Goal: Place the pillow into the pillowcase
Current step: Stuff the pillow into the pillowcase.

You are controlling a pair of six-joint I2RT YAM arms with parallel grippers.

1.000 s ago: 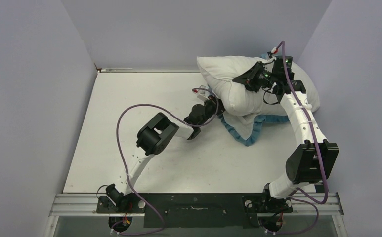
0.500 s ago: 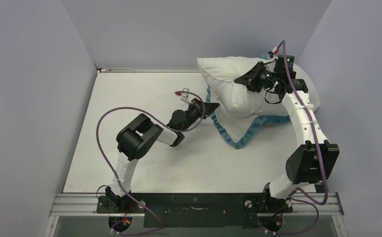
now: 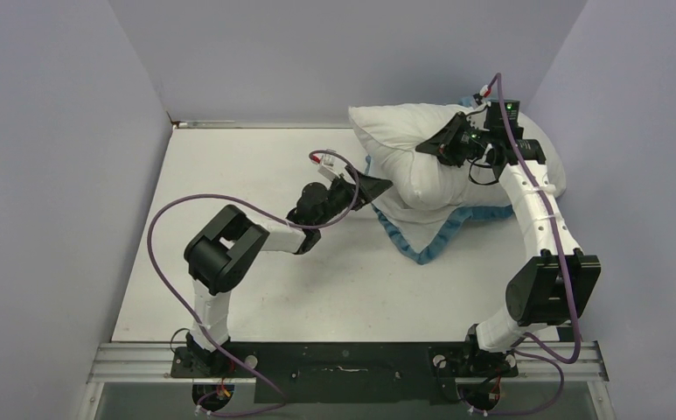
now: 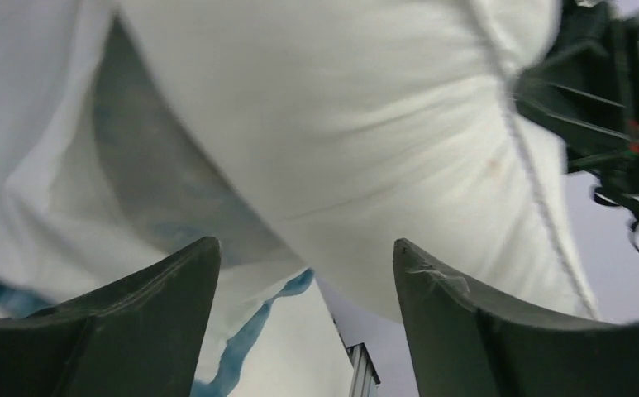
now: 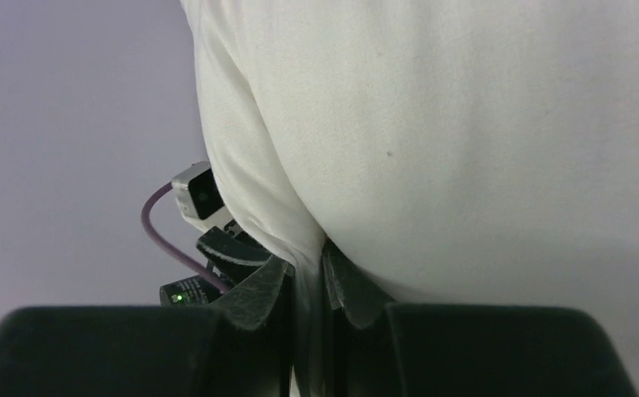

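The left gripper (image 3: 379, 185) has pulled back from under the pillow (image 3: 421, 179) since a second ago. Its jaws, closed then, now stand apart and empty just beside the pillow's near-left edge. The pillowcase (image 3: 435, 229) lies beneath the pillow, its blue ruffle poking out on the pillow's near side. On the pillow's top, the right gripper (image 3: 426, 146) stays clamped on the pillow's white fabric.

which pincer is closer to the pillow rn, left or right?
Right. The right pincer is shut on a fold of the pillow on its top side, so it is in contact. The left pincer stands open just off the pillow's left end, gripping nothing.
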